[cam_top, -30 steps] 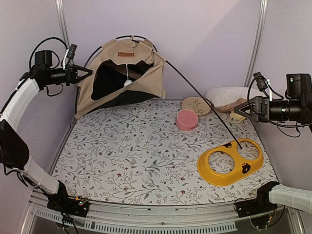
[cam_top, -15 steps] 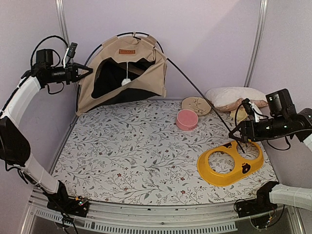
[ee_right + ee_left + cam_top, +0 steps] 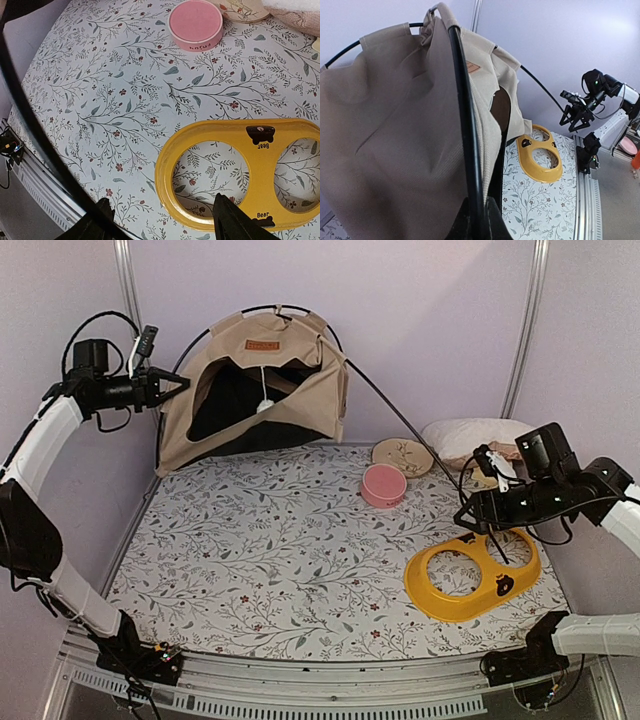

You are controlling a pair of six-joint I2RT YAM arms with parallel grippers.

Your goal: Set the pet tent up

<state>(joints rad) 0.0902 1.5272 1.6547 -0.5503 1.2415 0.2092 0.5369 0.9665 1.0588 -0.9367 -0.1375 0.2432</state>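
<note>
Right gripper [image 3: 462,519], jaws spread, is hovering at the loose pole [image 3: 400,430] slanting down from the tent [image 3: 300,405]; left gripper [image 3: 475,220] is clamping the hoop [image 3: 462,100].

Left hand [image 3: 479,220] grips black pole [image 3: 465,110] along tan tent fabric [image 3: 385,130]; yellow feeder [image 3: 538,159] beyond.

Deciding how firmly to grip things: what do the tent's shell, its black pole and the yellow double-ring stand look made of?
Tent shell: matte tan woven fabric, judging by its folds and sag. Black pole: thin, smooth, flexible rod, perhaps fiberglass or plastic, since it bows. Yellow stand: glossy moulded plastic, likely, given its sheen and rounded rim.
</note>
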